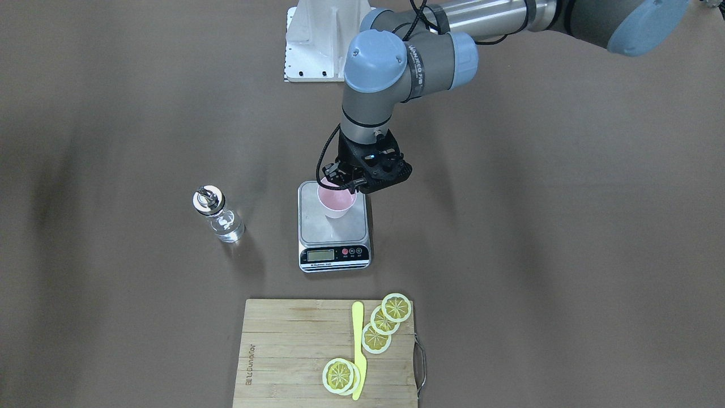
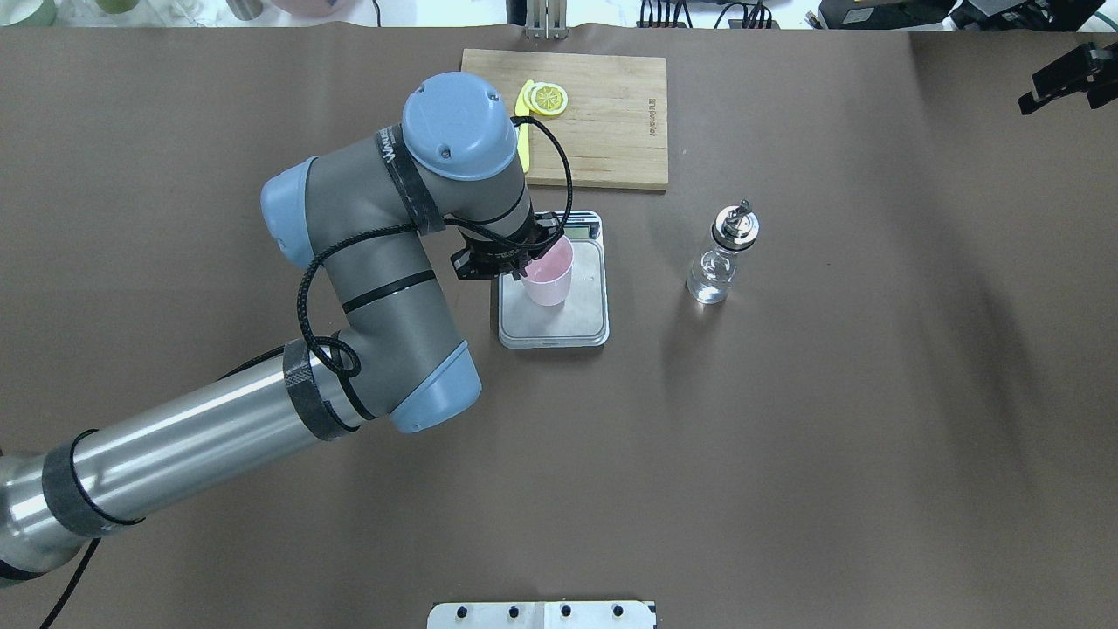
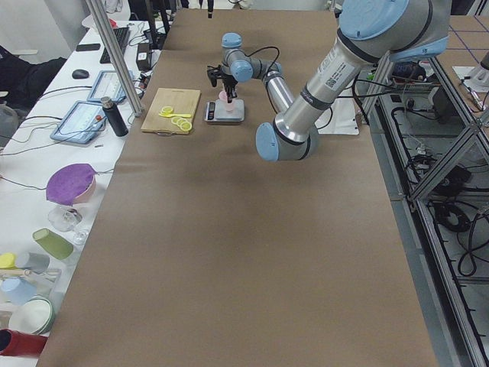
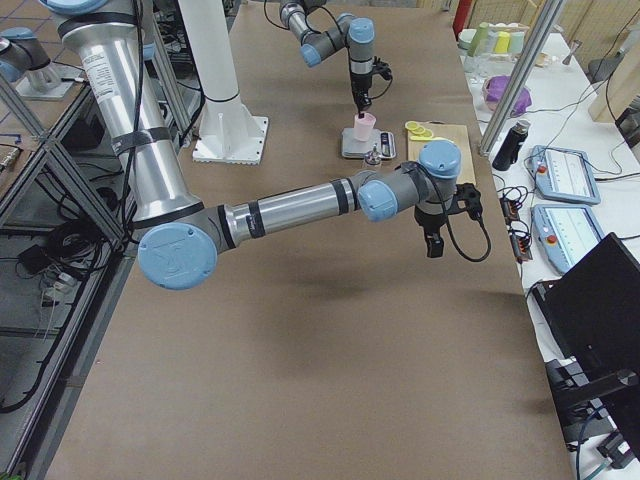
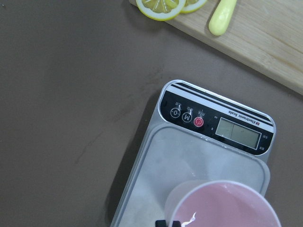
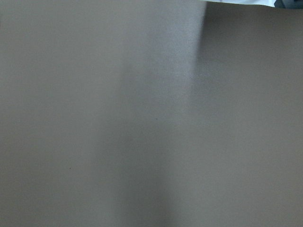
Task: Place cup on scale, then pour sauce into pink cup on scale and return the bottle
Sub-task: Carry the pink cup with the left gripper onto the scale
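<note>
The pale pink cup point(image 1: 337, 201) stands upright on the silver platform of the scale point(image 1: 334, 233). My left gripper point(image 1: 341, 185) reaches down from above and is shut on the cup's rim on the robot's side. The cup also shows in the overhead view point(image 2: 550, 275) and the left wrist view point(image 5: 222, 205). The clear glass bottle point(image 1: 221, 218) with its chrome cap stands alone on the table, apart from the scale and holding clear liquid. My right gripper point(image 4: 432, 243) hangs over the table near its right edge; I cannot tell whether it is open or shut.
A wooden cutting board point(image 1: 294, 351) with several lemon slices point(image 1: 385, 323) and a yellow knife point(image 1: 358, 345) lies just beyond the scale. The white robot base plate point(image 1: 317, 45) sits on the robot's side. Brown paper covers the table.
</note>
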`<state>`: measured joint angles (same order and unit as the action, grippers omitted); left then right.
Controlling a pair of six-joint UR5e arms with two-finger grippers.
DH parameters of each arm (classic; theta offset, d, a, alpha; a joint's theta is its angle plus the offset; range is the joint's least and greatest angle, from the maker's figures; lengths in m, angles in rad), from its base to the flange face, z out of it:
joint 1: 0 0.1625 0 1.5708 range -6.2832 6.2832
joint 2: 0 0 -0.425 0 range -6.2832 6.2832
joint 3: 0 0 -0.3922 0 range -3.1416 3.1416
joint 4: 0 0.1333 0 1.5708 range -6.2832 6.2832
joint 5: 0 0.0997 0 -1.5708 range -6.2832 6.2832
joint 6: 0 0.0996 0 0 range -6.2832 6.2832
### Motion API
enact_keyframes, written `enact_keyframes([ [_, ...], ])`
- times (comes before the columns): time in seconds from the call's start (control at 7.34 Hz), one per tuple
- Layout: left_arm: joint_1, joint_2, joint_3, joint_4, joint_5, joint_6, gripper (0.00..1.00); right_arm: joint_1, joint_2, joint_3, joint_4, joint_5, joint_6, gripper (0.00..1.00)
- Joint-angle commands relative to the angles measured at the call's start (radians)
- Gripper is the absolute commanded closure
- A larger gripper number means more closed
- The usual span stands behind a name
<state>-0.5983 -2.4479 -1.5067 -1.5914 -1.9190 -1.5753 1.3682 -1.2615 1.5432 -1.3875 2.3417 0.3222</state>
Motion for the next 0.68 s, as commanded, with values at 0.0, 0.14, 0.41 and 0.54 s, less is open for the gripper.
enact_keyframes([
  [0.0, 0.006, 0.001, 0.006, -0.001, 0.018, -0.034, 0.74, -0.001, 0.002, 0.000, -0.001, -0.001, 0.000, 0.00],
  [0.14, 0.005, 0.004, -0.004, -0.001, 0.020, -0.028, 0.01, -0.004, 0.005, 0.006, -0.001, -0.002, 0.006, 0.00],
  [0.41, -0.023, 0.029, -0.090, 0.037, 0.009, -0.014, 0.02, -0.041, 0.007, 0.090, -0.002, -0.047, 0.046, 0.00],
  [0.54, -0.041, 0.061, -0.162, 0.094, 0.008, 0.038, 0.02, -0.088, 0.007, 0.163, -0.008, -0.079, 0.166, 0.00],
])
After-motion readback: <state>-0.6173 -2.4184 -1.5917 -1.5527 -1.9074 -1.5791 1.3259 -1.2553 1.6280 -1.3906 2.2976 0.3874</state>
